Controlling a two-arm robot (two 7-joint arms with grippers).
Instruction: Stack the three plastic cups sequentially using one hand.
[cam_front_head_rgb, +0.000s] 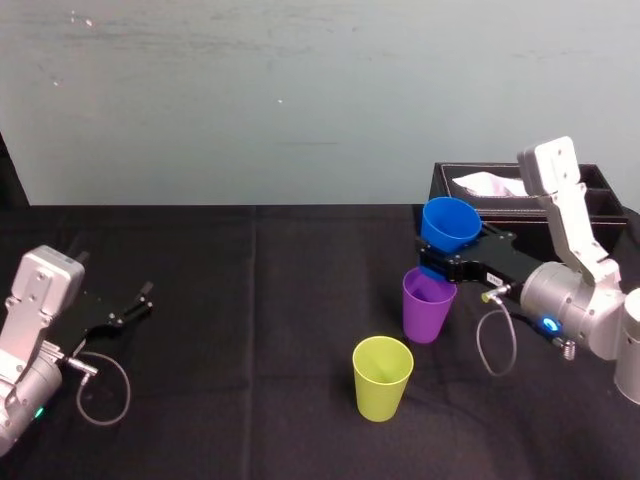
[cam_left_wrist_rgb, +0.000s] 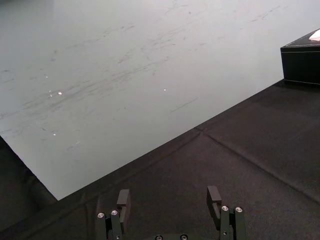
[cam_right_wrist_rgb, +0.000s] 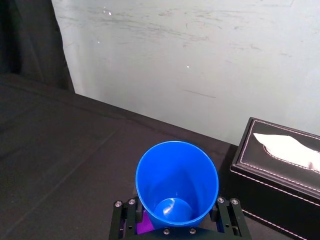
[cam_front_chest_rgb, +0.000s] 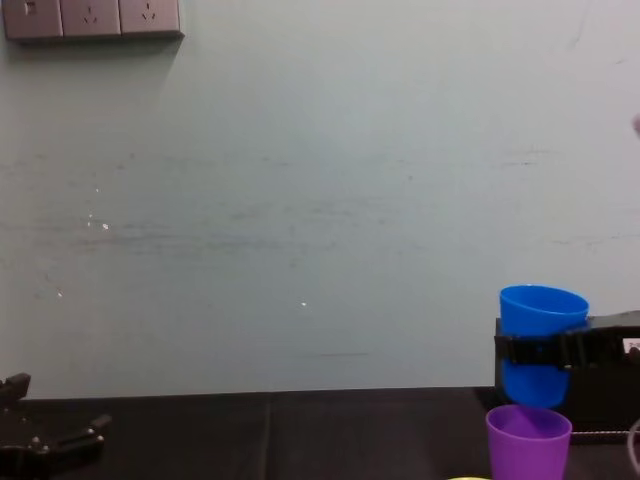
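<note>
Black-clothed table (cam_front_head_rgb: 250, 340): right gripper (cam_front_head_rgb: 441, 264) clamps tapered blue plastic cup (cam_front_head_rgb: 450, 224) above purple plastic tumbler (cam_front_head_rgb: 428, 308); misalignment could topple it. Left gripper (cam_front_head_rgb: 130, 308) idles, fingers spread.

Soft, even light; bright wall (cam_front_head_rgb: 300, 100) with tiny glints; dark, matte tablecloth (cam_front_head_rgb: 250, 300).

Black-clothed table (cam_front_head_rgb: 200, 300) bears purple cup (cam_front_head_rgb: 428, 310), yellow-green cup (cam_front_head_rgb: 381, 378), tissue box (cam_front_head_rgb: 606, 192)

Right gripper (cam_right_wrist_rgb: 176, 214) clamps the blue cup (cam_right_wrist_rgb: 177, 182), one finger on each side of its body. Cup upright, mouth open, inside empty. A sliver of the purple cup (cam_right_wrist_rgb: 143, 226) shows just under its base. Black tissue box (cam_right_wrist_rgb: 272, 182) close beside, white tissue (cam_right_wrist_rgb: 287, 148) poking out. Black cloth (cam_right_wrist_rgb: 60, 150); pale wall (cam_right_wrist_rgb: 200, 65) behind.
</note>
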